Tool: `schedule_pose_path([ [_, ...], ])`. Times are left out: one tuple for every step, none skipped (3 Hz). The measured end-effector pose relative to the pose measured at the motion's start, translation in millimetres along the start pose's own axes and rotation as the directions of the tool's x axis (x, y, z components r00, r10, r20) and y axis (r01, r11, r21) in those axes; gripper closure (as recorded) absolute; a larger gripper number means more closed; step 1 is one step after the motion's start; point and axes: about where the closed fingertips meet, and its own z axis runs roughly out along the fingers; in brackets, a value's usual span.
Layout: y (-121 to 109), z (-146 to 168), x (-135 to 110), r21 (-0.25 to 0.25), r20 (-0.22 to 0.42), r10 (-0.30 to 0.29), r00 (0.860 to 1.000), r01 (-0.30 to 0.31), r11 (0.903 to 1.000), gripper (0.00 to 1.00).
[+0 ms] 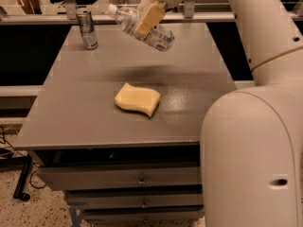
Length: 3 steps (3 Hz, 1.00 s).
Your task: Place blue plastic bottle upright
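Label [160,36] unreadable on blue plastic bottle [125,18], in gripper fingers [147,19] above table [94,112].

the cream-coloured hand [147,17], up above the far part of the table [80,112], clasps the blue plastic bottle [162,38], which is clear with a white cap and a white label printed in blue. the table is plain dull grey. the can [87,28] is silver and blue. the sponge [137,99] is pale yellow. the arm [258,30] is matt off-white.
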Motion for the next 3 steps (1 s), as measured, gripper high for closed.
schedule_pose_path([
  [1, -30, -15, 0.007, 0.273, 0.025, 0.962, -0.028, 0.9996, 1.0],
  [-4, -57, 0, 0.007, 0.474, 0.082, 0.877, -0.098, 0.9952, 1.0],
  [-12, -86, 29, 0.017, 0.599, 0.14, 0.788, -0.187, 0.9822, 1.0],
])
